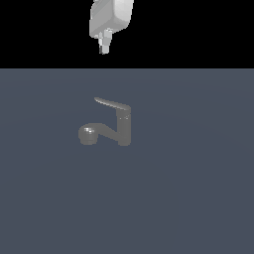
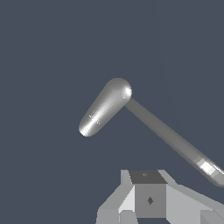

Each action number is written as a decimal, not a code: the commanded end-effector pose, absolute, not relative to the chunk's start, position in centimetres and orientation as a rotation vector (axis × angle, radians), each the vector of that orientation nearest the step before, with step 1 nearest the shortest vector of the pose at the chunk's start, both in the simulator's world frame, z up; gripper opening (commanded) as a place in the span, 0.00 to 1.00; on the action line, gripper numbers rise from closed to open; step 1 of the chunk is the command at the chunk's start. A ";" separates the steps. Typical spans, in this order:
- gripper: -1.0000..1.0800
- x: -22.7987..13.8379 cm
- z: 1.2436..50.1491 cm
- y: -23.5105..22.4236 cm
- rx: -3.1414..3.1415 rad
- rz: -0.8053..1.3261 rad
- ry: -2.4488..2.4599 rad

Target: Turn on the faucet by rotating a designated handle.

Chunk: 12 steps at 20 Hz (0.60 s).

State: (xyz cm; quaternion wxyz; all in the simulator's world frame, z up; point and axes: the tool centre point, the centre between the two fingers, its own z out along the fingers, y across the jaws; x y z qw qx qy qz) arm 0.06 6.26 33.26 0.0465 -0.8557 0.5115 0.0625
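Hanging high above the scene, my pale grey two-fingered pincer (image 1: 103, 48) holds nothing, and its fingers look pressed close together in the exterior view, though the render is too coarse for me to be sure; I cannot tell for certain whether a gap remains. In my wrist view the grey fingers of the pincer (image 2: 148, 197) show at the frame's edge, fingertips in sight. Well below me stands the small dull grey metallic faucet with its upright cylindrical body (image 1: 123, 129), resting on the flat slate-blue floor (image 1: 198, 198). On top of that body lies the thin, flat, tapered grey lever handle (image 1: 111, 103), pointing toward the exterior view's left, tilted slightly upward at its free tip. Lower down, the bent spout with its round head (image 1: 88, 134) reaches out to that same side. From my wrist, the handle (image 2: 105, 108) and the spout (image 2: 175, 142) spread apart at an angle. I am well apart from the faucet, touching none of it.
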 end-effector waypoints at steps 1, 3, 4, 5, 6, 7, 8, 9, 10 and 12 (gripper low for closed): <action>0.00 1.3 31.9 6.5 -2.560 0.188 1.659; 0.00 2.3 30.8 6.7 -2.518 0.183 1.734; 0.00 2.8 30.2 6.7 -2.496 0.181 1.772; 0.00 3.2 29.6 6.8 -2.475 0.177 1.809; 0.00 3.7 29.1 6.9 -2.452 0.173 1.845; 0.00 4.2 28.5 7.0 -2.430 0.169 1.882; 0.00 4.6 27.9 7.0 -2.407 0.164 1.918; 0.00 5.0 27.3 7.1 -2.384 0.159 1.953; 0.00 5.5 26.7 7.2 -2.360 0.153 1.988; 0.00 6.3 25.5 7.3 -2.312 0.139 2.057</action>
